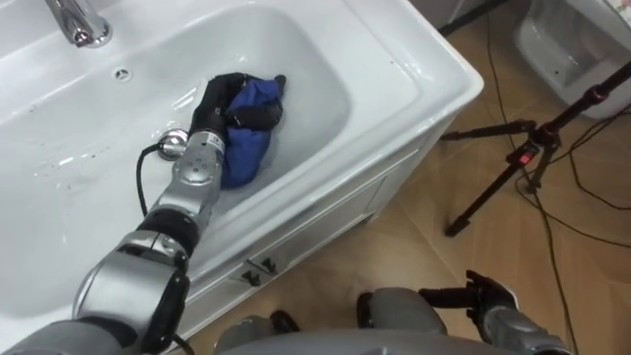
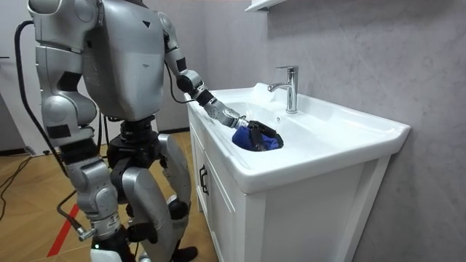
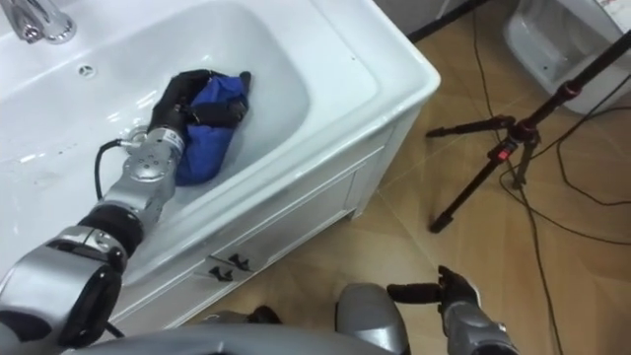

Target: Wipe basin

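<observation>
Left eye view: blue cloth (image 1: 248,148) bunched on bowl floor of white basin (image 1: 325,59), beside chrome drain (image 1: 175,144). Cloth's long axis runs lower left to upper right, in line with forearm. Left hand (image 1: 225,104) on top, dark fingers curled into cloth, gripping it. Faucet (image 1: 79,22) at back rim. White cabinet (image 1: 325,212) below. Wood floor (image 1: 414,247), black tripod (image 1: 513,163) off to right. Right hand (image 1: 490,296) low at side, fingers loose, empty. Grey wall (image 2: 364,51) behind basin.

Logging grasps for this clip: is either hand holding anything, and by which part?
The left hand grips the blue cloth round its bunched middle, down in the basin. The right hand holds nothing.
</observation>
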